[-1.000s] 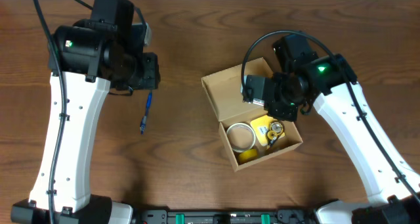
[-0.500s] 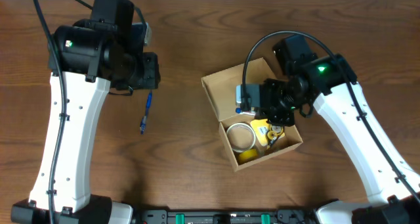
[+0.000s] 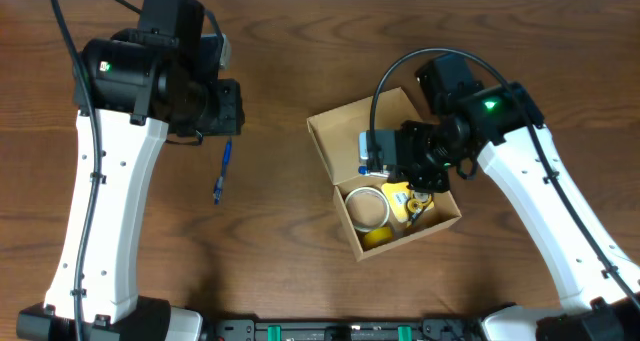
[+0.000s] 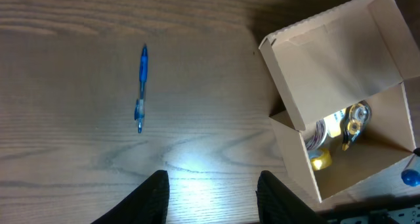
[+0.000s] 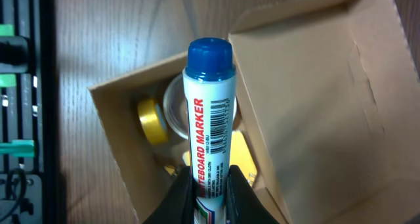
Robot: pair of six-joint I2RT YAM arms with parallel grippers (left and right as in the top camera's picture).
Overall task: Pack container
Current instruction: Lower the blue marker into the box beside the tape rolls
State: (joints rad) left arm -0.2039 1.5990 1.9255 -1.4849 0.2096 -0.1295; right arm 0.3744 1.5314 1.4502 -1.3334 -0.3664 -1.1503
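box (image 3: 345, 141): tan cardboard, sits flat on the worktop (image 3: 280, 271). The flap lid is folded back and open, with its inside face up. The right arm (image 3: 530, 171) reaches over it.
right jaws: narrow, clamped on the marker's barrel.
marker (image 5: 210, 112): white barrel with a barcode and "BOARD MARKER" print, blue cap. It is held over the box where the flap meets the open compartment, cap end pointing away from the wrist. Can't tell if it touches the cardboard.
in box: pale tape roll (image 3: 366, 206) lying flat. A yellow roll (image 3: 378, 237) sits beside it at the compartment's corner nearest the table edge. A yellow pack with a metallic bit (image 3: 413, 199) is on the other side of the pale roll. Details are too small to read.
left jaws: roughly half open with nothing between them, hanging over bare worktop well left of the box.
pen (image 3: 221, 171): blue, lies flat on the worktop well left of the box. It touches nothing and sits just below the left arm's wrist (image 3: 190, 91) in the overhead view.
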